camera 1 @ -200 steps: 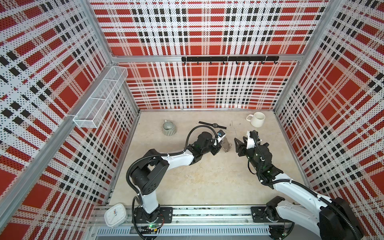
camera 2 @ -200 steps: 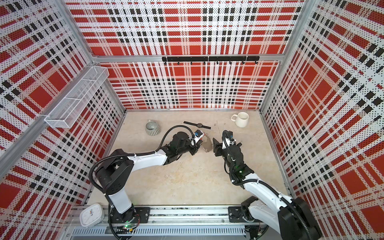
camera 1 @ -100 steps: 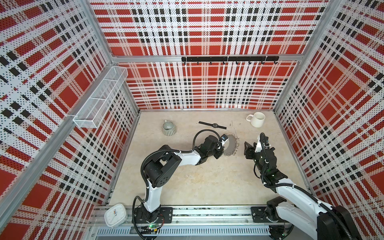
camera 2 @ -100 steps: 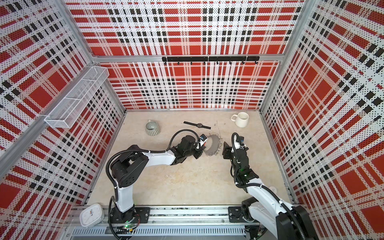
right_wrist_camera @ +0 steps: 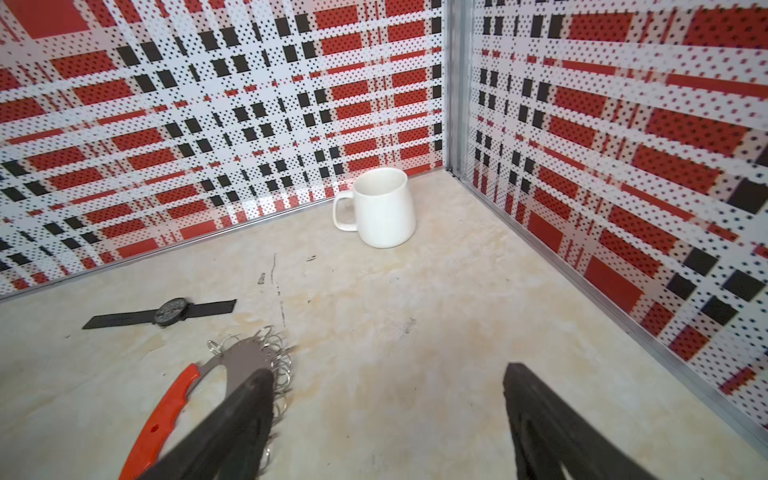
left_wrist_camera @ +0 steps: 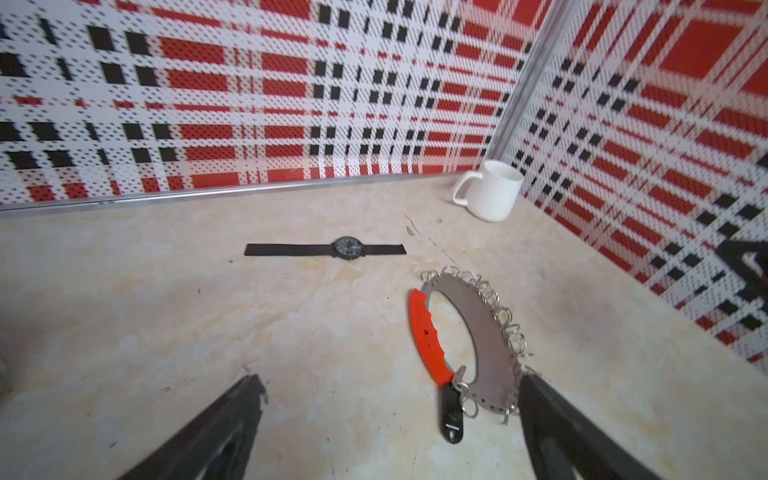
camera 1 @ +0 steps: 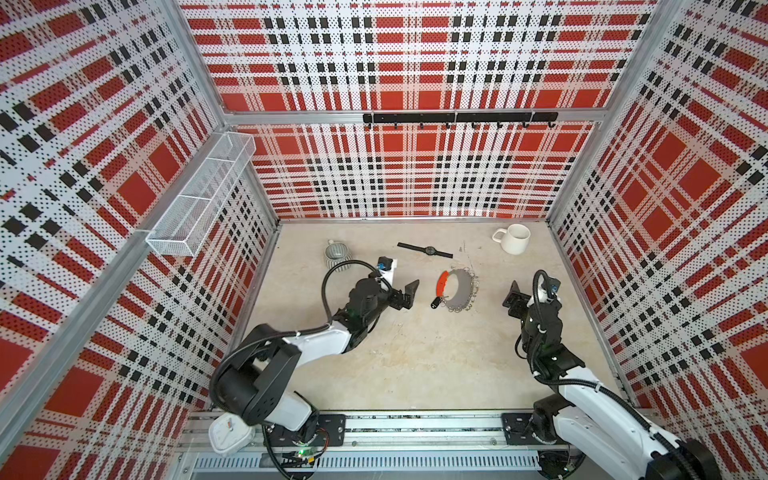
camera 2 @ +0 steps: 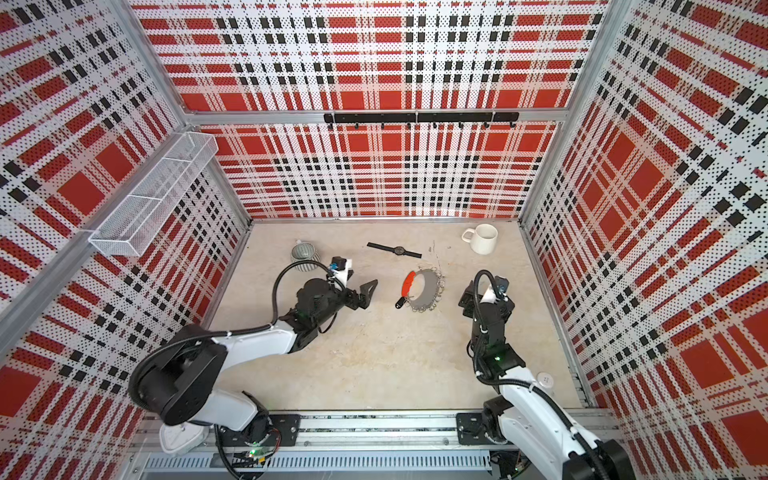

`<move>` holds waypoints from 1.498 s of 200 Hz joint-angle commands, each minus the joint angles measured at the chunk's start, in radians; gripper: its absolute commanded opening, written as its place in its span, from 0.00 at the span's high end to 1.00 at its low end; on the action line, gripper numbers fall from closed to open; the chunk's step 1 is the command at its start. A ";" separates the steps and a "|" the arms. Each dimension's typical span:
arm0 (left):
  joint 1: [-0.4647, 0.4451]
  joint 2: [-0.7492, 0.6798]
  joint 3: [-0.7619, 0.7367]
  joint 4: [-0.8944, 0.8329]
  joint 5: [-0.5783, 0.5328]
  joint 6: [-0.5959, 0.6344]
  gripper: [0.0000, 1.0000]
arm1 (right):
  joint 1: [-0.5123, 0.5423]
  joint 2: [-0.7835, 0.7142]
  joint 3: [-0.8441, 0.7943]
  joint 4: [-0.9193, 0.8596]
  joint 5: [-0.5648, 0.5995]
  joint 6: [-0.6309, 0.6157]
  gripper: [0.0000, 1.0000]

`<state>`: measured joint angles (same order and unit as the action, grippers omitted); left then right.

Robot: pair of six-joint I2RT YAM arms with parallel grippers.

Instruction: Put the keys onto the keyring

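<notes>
Beige marbled tabletop (camera 1: 415, 365), scuffed and stained. In both top views: white mug (camera 1: 513, 238) upright at upper right of the surface. Black wristwatch (camera 1: 428, 249) flat, strap outstretched, upper centre. Grey ribbed cup (camera 1: 337, 254) upper left. Keyring (camera 1: 459, 289) flat, right of centre. Keys (camera 1: 435, 302), a black tag, touching its lower end.

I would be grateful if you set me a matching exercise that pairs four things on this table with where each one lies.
Things:
1. white mug
2. black wristwatch
3. black key tag
4. grey ribbed cup

Places:
A. at one end of the red bar of the keyring
B. back right corner of the table
C. back left of the table
D. flat, strap stretched out, just behind the keyring

Pairs: 1-B, 2-D, 3-A, 4-C
</notes>
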<state>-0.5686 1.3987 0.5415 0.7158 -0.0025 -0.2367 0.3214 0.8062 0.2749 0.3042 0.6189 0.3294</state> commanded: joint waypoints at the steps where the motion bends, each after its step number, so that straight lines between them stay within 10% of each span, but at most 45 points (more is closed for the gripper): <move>1: 0.051 -0.081 -0.083 0.043 -0.068 -0.156 0.02 | -0.008 -0.005 -0.021 0.043 -0.001 -0.065 0.13; 108: 0.202 -0.545 -0.401 0.050 -0.355 -0.061 0.02 | -0.021 0.632 -0.089 0.989 0.024 -0.421 0.16; 186: 0.214 -0.510 -0.393 0.072 -0.480 0.064 0.02 | -0.260 0.706 -0.033 0.875 -0.294 -0.219 0.06; 202: 0.214 -0.486 -0.400 0.126 -0.485 0.108 0.02 | -0.272 0.797 -0.062 1.053 -0.299 -0.232 0.02; 246: 0.224 -0.396 -0.382 0.202 -0.558 0.292 0.02 | -0.260 0.754 -0.010 0.872 -0.327 -0.237 0.00; 299: 0.430 -0.165 -0.533 0.667 -0.426 0.267 0.02 | -0.263 0.765 0.001 0.885 -0.397 -0.265 0.00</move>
<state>-0.2005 1.1656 0.0639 1.0912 -0.4816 0.0174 0.0570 1.5681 0.2581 1.1893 0.2665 0.0765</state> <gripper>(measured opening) 0.982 0.999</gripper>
